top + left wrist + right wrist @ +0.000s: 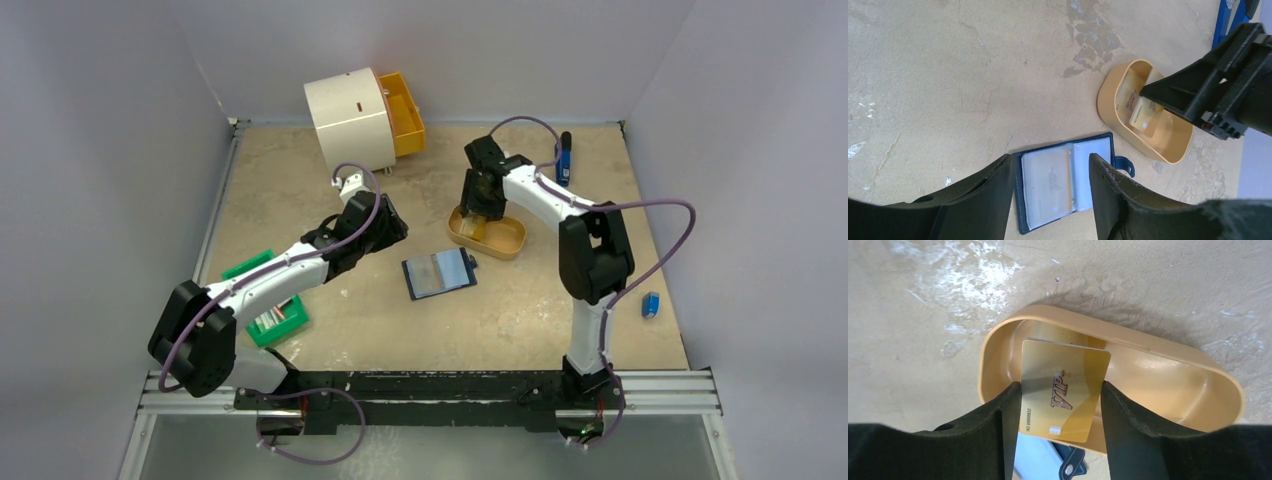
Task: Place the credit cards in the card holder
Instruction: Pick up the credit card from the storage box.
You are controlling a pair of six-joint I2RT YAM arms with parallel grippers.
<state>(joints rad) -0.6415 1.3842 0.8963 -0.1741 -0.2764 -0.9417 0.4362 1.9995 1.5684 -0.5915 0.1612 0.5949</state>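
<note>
Beige, stained table (pixel 400 330) carries: card holder (pixel 439 273) open at centre; orange oval tray (pixel 512 247) near its far right; green box (pixel 297 320) left; cream drum (pixel 352 118) far edge; blue pen-like item (pixel 564 158) and small blue object (pixel 651 304) right.

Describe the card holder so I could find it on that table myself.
Look at the middle of the tan table. Beside the orange oval tray, on the side nearer the robot, lies the card holder, opened flat. It is the only dark navy booklet, with pale grey-blue pockets and a snap tab.
</note>
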